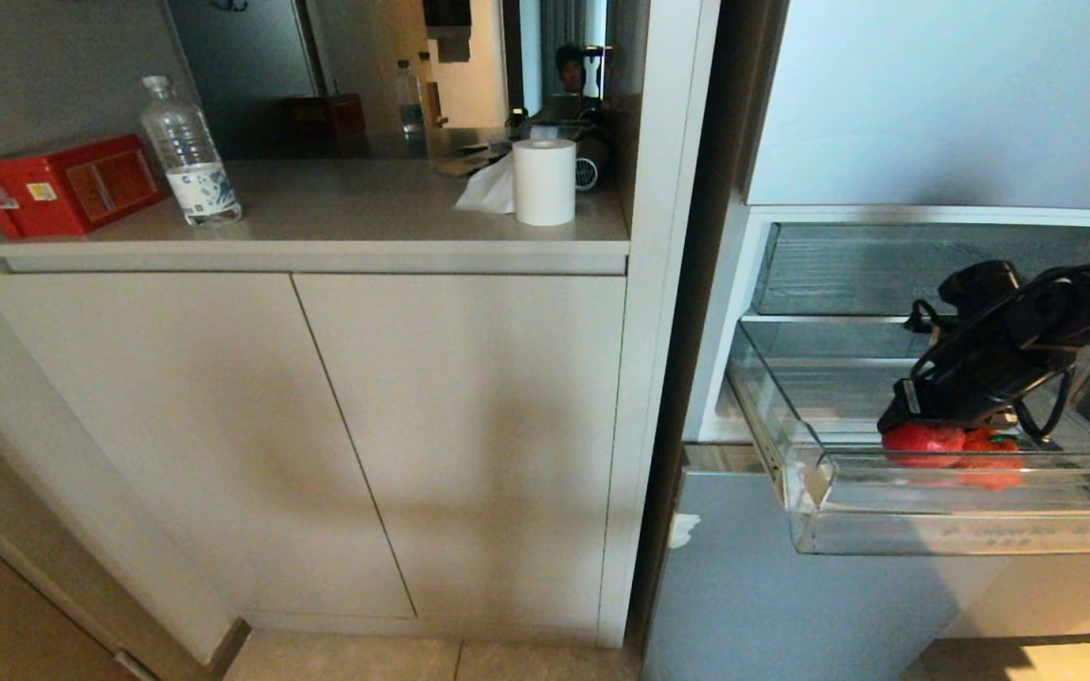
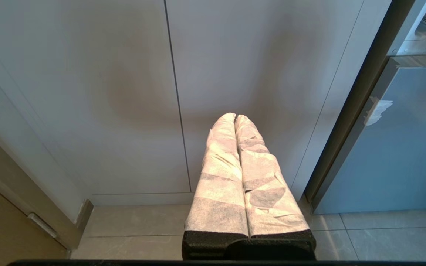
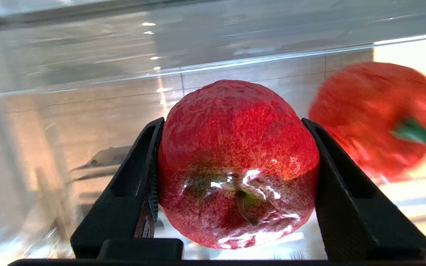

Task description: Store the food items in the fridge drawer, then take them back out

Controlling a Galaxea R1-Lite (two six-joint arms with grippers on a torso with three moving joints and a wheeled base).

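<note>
A red apple-like fruit (image 3: 237, 162) sits inside the clear fridge drawer (image 1: 971, 530), pulled out at the head view's four o'clock. The right gripper (image 3: 235, 184) reaches down into the drawer, its black jaws closed against the fruit's two sides. Just beside it, toward three o'clock, lies a red-orange tomato-like item (image 3: 375, 118) with a green stem. The left gripper (image 2: 235, 122) hangs before the cabinet doors (image 2: 124, 92), its wrapped jaws pressed together, holding nothing.
</note>
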